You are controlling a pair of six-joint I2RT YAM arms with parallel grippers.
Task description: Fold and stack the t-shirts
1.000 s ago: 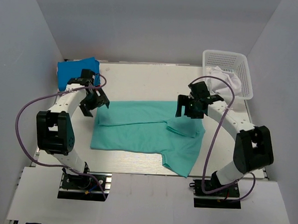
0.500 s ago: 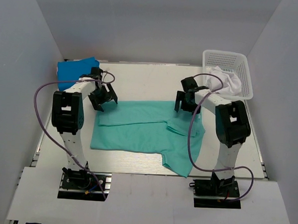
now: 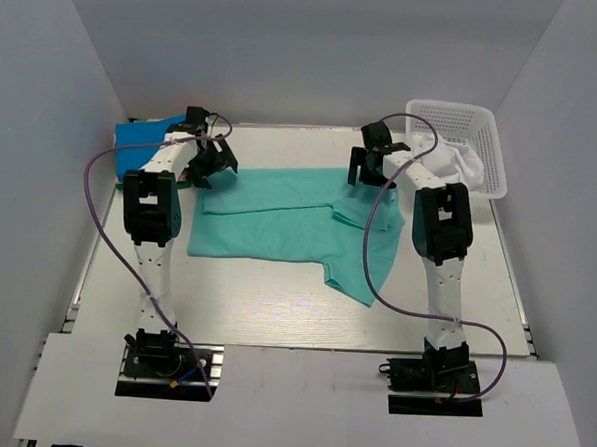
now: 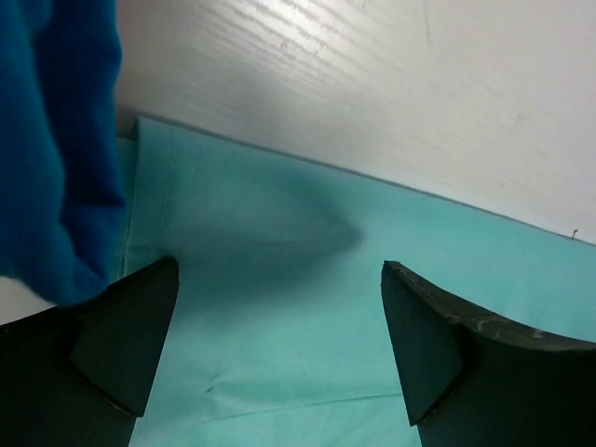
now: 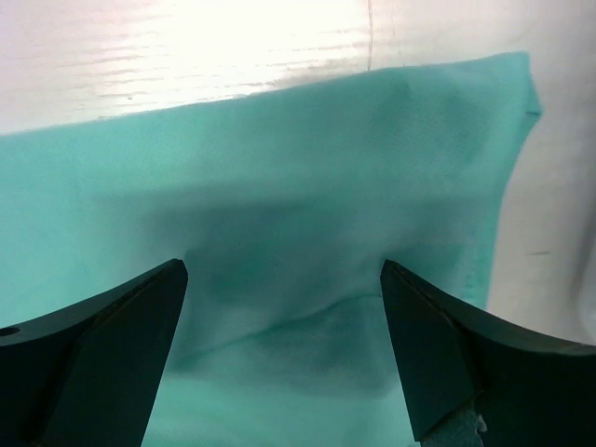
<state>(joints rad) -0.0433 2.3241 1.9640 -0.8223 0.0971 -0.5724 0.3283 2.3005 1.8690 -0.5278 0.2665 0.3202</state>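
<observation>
A teal-green t-shirt lies spread on the table, partly folded, one sleeve hanging toward the front right. My left gripper hovers open over its far left corner. My right gripper hovers open over its far right corner. Nothing sits between either pair of fingers. A folded bright blue t-shirt lies at the far left, and its edge fills the left side of the left wrist view. A white t-shirt lies crumpled in the basket.
The white mesh basket stands at the far right corner. Purple cables loop from both arms over the table sides. Bare white table shows in front of the teal shirt.
Both arms have stretched away toward the table's far side, over the teal shirt's far edge. The teal shirt has shifted toward the far side. Both grippers stayed open.
</observation>
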